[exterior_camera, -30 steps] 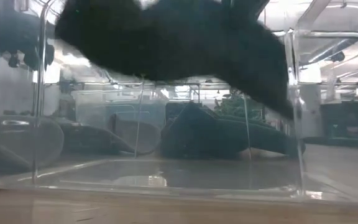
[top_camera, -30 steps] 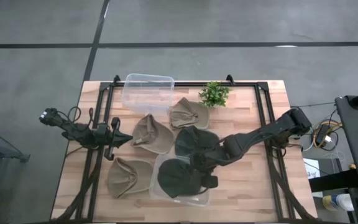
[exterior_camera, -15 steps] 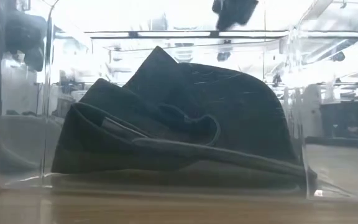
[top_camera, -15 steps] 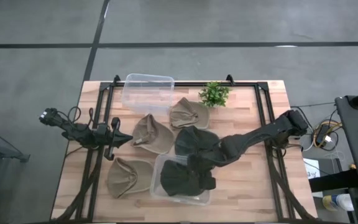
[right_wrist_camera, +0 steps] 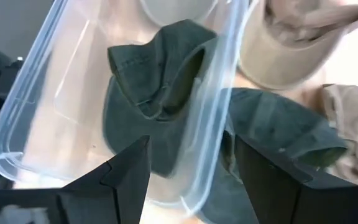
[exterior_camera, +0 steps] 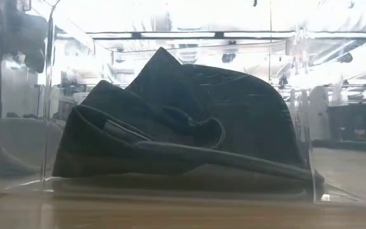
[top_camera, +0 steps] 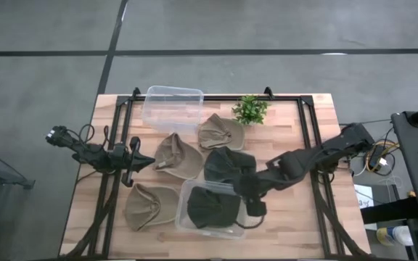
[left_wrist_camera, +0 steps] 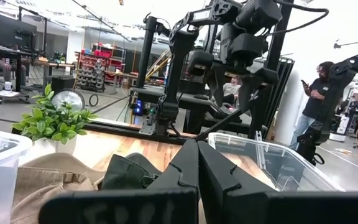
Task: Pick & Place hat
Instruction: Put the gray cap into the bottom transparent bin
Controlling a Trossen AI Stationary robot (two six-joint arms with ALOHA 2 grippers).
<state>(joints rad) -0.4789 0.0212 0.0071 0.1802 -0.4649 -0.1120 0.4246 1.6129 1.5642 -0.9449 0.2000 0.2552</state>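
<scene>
Inside clear bin (top_camera: 182,209), dark hat (top_camera: 210,209), right gripper (top_camera: 256,205) fingers apart above, left gripper (top_camera: 149,162) fingers together, no readable writing.

Small green plant (top_camera: 250,109) at far edge of wooden table (top_camera: 289,217), well ahead of left fingers (top_camera: 145,162) & off to their far side. Black frame rails (top_camera: 305,127) run front-to-back on table, one just behind those fingers, other well ahead. Grey floor w/ dark stripes (top_camera: 194,52) beyond. Room bkgd, far past the fingertips: person (left_wrist_camera: 319,99) in dark top, standing; red shelves (left_wrist_camera: 101,65).
</scene>
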